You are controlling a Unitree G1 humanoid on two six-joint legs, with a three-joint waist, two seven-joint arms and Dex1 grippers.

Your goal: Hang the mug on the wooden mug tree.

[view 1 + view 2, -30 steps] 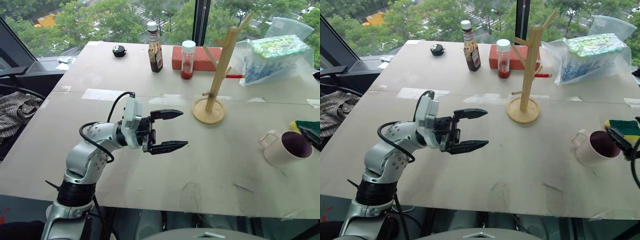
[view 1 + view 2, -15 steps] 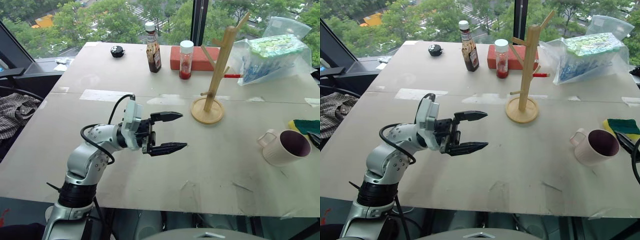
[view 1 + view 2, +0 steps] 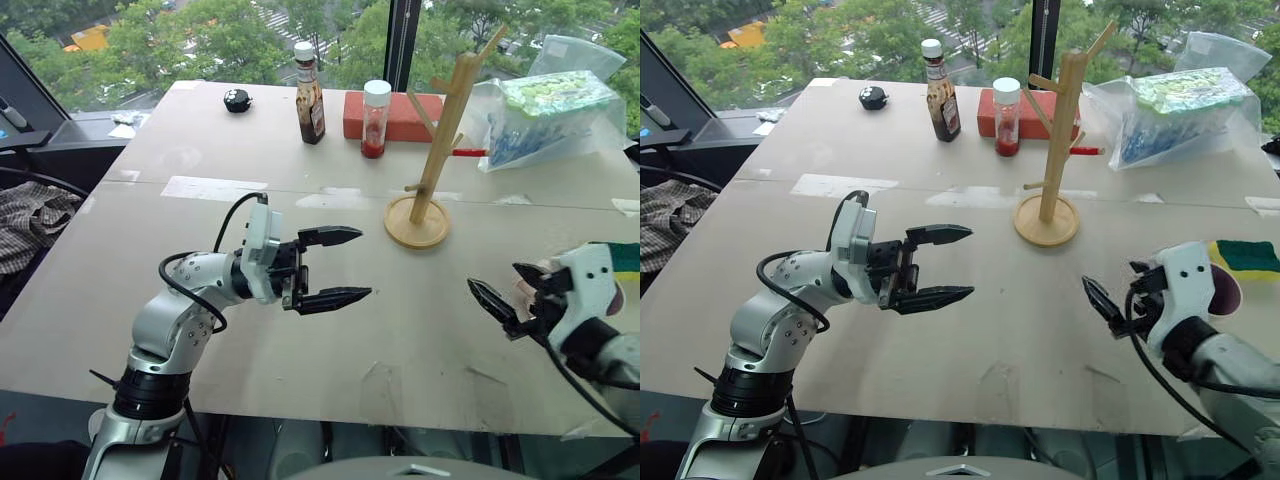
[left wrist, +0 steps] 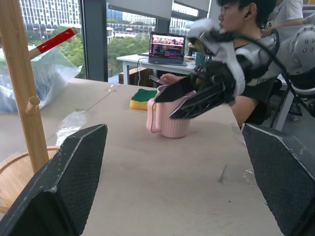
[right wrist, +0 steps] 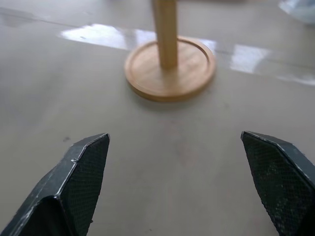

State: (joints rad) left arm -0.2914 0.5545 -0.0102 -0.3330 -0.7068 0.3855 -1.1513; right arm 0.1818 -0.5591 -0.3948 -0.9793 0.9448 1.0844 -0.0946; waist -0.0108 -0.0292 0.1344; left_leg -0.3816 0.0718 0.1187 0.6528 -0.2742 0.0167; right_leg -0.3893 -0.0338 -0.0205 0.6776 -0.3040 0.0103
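The mug (image 4: 170, 116) stands upright on the table (image 3: 200, 150) at the right edge of the head view, mostly hidden there behind the right gripper (image 3: 505, 295), whose fingers are spread wide and hold nothing. The wooden mug tree (image 3: 437, 140) stands upper right of centre, bare of mugs. The left gripper (image 3: 335, 267), centre-left, hovers empty with its jaws parted, pointing toward the mug.

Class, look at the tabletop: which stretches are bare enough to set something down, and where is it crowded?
Bare: the wide stretch between the left gripper and the right gripper, and the near-left table corner. Crowded: the far edge, with sauce bottle, jar, red block and plastic bag.
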